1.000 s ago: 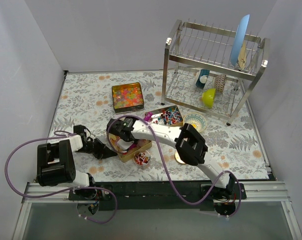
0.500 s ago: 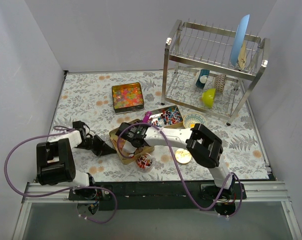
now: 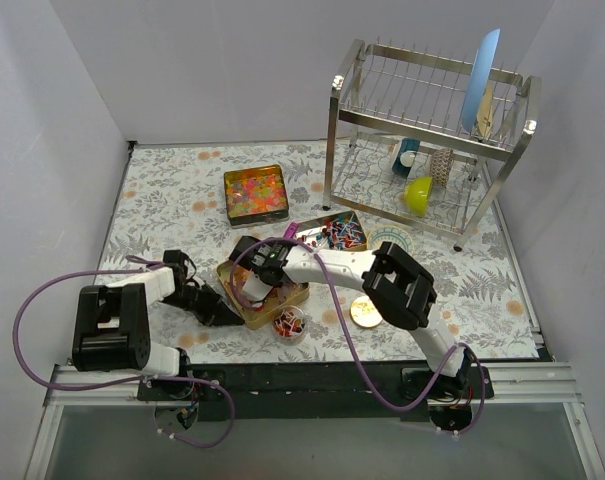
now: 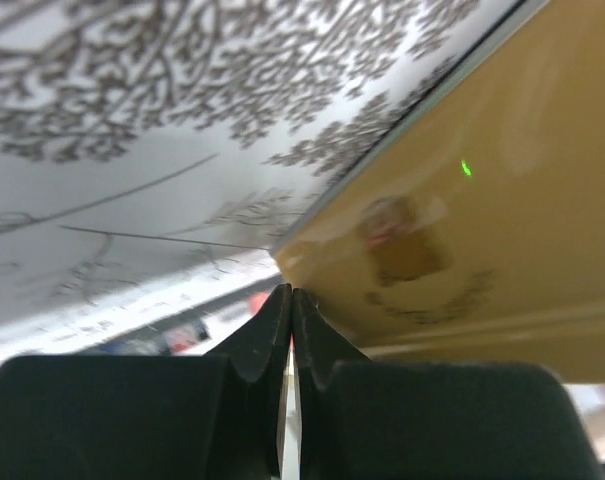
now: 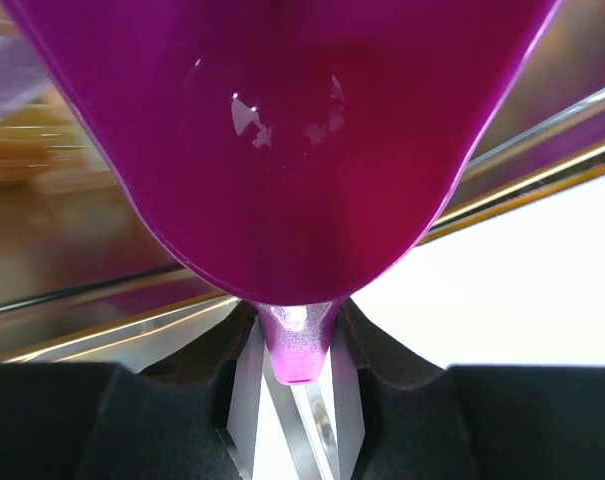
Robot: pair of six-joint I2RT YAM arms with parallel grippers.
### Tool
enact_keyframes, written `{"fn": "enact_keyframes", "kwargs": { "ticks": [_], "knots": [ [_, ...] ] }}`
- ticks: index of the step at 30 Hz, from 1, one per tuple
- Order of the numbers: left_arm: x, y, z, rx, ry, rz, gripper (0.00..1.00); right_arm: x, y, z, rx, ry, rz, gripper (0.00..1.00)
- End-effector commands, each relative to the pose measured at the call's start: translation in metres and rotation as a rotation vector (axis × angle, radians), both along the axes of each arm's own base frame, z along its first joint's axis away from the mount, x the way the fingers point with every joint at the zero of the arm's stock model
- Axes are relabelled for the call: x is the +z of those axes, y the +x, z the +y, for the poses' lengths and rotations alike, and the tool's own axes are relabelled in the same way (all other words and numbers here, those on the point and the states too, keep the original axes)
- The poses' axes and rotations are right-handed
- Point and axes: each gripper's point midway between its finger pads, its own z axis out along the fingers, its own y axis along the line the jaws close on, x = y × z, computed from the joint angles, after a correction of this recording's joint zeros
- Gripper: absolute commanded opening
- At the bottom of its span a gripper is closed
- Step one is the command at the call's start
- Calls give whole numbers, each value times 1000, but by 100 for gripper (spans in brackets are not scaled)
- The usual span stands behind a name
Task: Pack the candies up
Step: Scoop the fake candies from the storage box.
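Right gripper (image 5: pixel 294 385) pinches the glossy purple plastic scoop (image 5: pixel 282 140) by its tapered handle, left gripper (image 4: pixel 290 312) clenched empty, tips beside the smooth gold metal tin (image 4: pixel 482 220).

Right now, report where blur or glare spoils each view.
Top external: sharp and evenly lit. Left wrist: the gold tin is close and blurred, with a green speck of light. Right wrist: the purple scoop shows white glints; behind it all is blurred, the lower right washed out.

Glossy plastic scoop (image 5: pixel 292 150), shiny metal tin (image 4: pixel 502 200), glossy candies (image 3: pixel 255 192)
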Motion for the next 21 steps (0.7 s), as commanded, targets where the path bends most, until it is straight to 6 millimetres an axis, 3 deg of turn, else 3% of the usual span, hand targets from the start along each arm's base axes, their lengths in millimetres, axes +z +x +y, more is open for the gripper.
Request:
{"fn": "enact_keyframes", "kwargs": {
  "ticks": [1,6,8,12,13,14,21],
  "knots": [
    [0,30,-11,37,-88,-17,0,10,-31,3,60,10,113,1],
    [2,46,-11,39,-89,-52,0,5,-42,7,64,30,197,1],
    [5,52,-11,36,-93,-72,0,-10,-47,-1,21,-6,256,1],
    [5,58,-9,29,-85,-92,0,-24,-47,-3,-55,-14,324,1],
    [5,59,-8,33,-81,-96,0,-19,-45,3,-67,9,336,1],
    [5,62,-6,33,-78,-104,0,-29,-49,-8,-101,-34,377,1],
    [7,74,8,49,-55,-121,0,-36,-40,-19,-193,13,438,1]
  ]
}}
